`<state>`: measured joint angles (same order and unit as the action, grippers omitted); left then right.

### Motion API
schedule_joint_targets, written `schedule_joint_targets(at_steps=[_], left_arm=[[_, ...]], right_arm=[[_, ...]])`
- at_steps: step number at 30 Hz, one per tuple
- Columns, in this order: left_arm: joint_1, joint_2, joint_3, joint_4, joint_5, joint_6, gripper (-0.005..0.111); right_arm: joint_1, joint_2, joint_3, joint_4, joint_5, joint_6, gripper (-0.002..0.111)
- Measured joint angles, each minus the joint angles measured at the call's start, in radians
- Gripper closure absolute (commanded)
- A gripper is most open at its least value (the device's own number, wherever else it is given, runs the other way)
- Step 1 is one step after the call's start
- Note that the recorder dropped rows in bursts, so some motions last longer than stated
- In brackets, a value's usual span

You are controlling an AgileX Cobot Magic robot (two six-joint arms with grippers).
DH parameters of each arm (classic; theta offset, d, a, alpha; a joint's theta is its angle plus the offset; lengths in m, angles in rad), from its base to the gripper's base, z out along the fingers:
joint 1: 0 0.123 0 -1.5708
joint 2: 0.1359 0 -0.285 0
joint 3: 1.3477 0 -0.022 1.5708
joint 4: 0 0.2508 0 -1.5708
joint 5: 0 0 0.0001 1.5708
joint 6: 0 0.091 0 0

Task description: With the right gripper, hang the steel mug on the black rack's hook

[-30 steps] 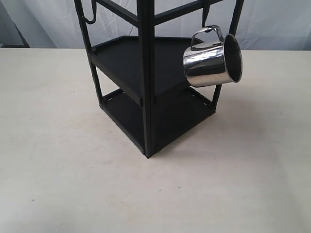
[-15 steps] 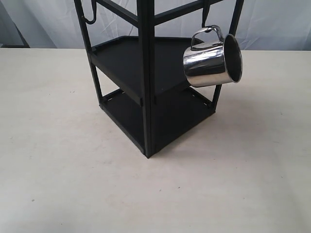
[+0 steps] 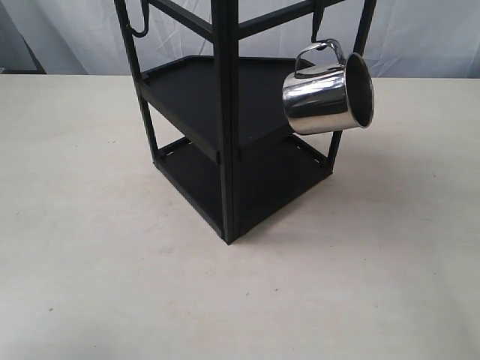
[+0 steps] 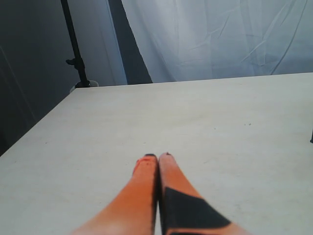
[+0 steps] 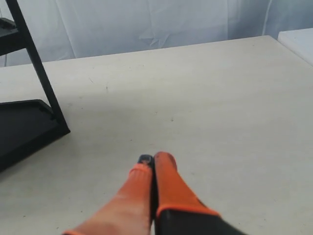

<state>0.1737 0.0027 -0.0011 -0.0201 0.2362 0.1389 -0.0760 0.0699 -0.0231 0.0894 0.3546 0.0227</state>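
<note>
The steel mug (image 3: 328,96) hangs by its looped handle from a hook (image 3: 318,34) on the black rack (image 3: 225,135), tilted with its mouth facing right. The hook's tip is hidden inside the handle. No gripper shows in the exterior view. Over bare table, apart from the mug, my right gripper (image 5: 153,158) is shut with its orange fingers pressed together and nothing between them; the rack's lower tray (image 5: 19,127) lies off to one side in that view. My left gripper (image 4: 157,156) is likewise shut and empty over the table.
Another hook (image 3: 139,30) hangs on the rack's far left crossbar. The cream table (image 3: 112,262) stretches around the rack. A white curtain (image 3: 420,30) backs the scene. A dark stand (image 4: 76,58) rises beyond the table edge in the left wrist view.
</note>
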Motion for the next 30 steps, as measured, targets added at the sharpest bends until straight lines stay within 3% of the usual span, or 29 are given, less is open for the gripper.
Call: schedule_joint_targets(at_steps=[30], left_arm=[[0.0, 0.0, 0.0, 0.0, 0.0, 0.0, 0.105]], right_arm=[[0.0, -0.062, 0.016, 0.029, 0.033, -0.004, 0.109]])
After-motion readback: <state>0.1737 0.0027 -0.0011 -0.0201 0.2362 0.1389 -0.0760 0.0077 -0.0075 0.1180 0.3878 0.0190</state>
